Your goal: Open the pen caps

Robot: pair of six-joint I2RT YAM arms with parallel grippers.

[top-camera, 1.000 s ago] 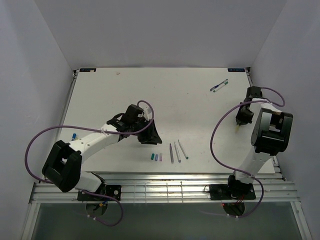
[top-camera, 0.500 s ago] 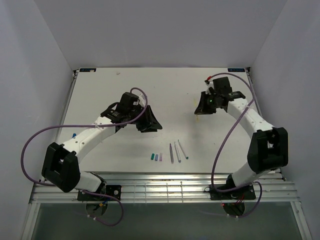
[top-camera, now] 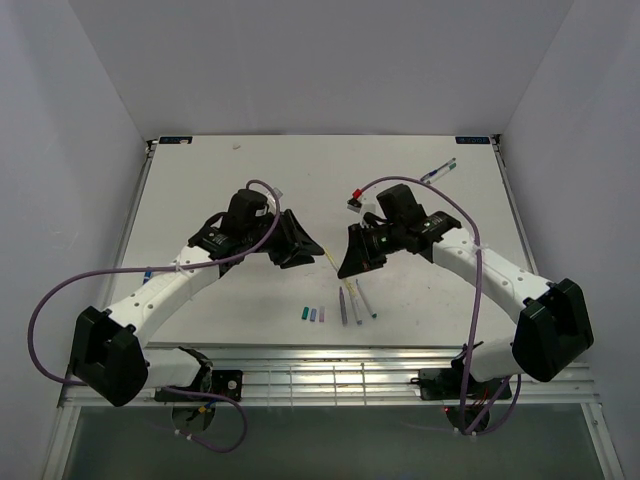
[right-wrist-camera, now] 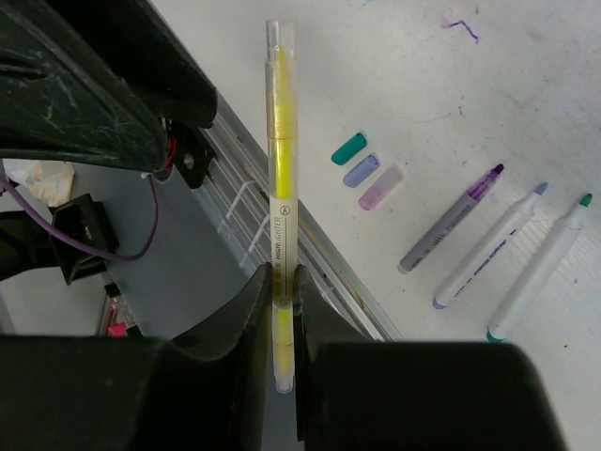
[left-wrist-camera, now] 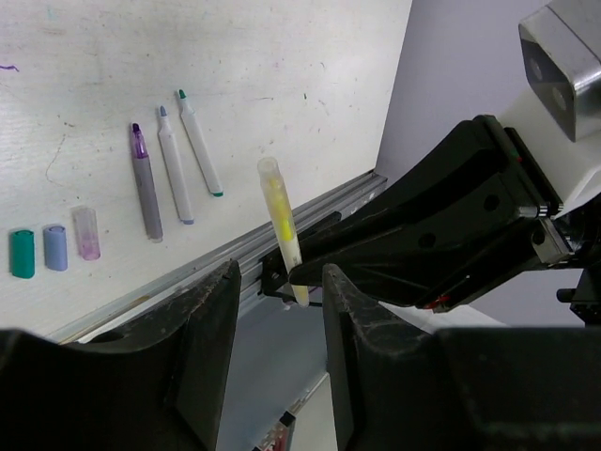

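The yellow pen [right-wrist-camera: 281, 188] is clamped in the right hand [right-wrist-camera: 280, 282], both fingers pressed on the barrel below its middle. It is held in the air over the counter [top-camera: 250, 180]. Its pale cap [right-wrist-camera: 280, 36] is on the end that sticks out farthest from this hand. That end points toward the left hand [left-wrist-camera: 279, 277], which faces the right hand from close by. The left hand's fingers stand apart and hold nothing. The cap is in front of the gap between them and does not touch either finger.

Below the two hands, toward the near edge of the counter, lie three loose caps side by side: green cap [left-wrist-camera: 21, 254], blue cap [left-wrist-camera: 55, 247] and purple cap [left-wrist-camera: 85, 233]. Just beside these, on the right hand's side, three open pens lie almost parallel: purple-tipped pen [left-wrist-camera: 146, 183], blue-tipped pen [left-wrist-camera: 174, 164] and green-tipped pen [left-wrist-camera: 200, 141].

Two more pens [top-camera: 438, 171] lie close together well beyond the right hand, near the far right corner of the counter.
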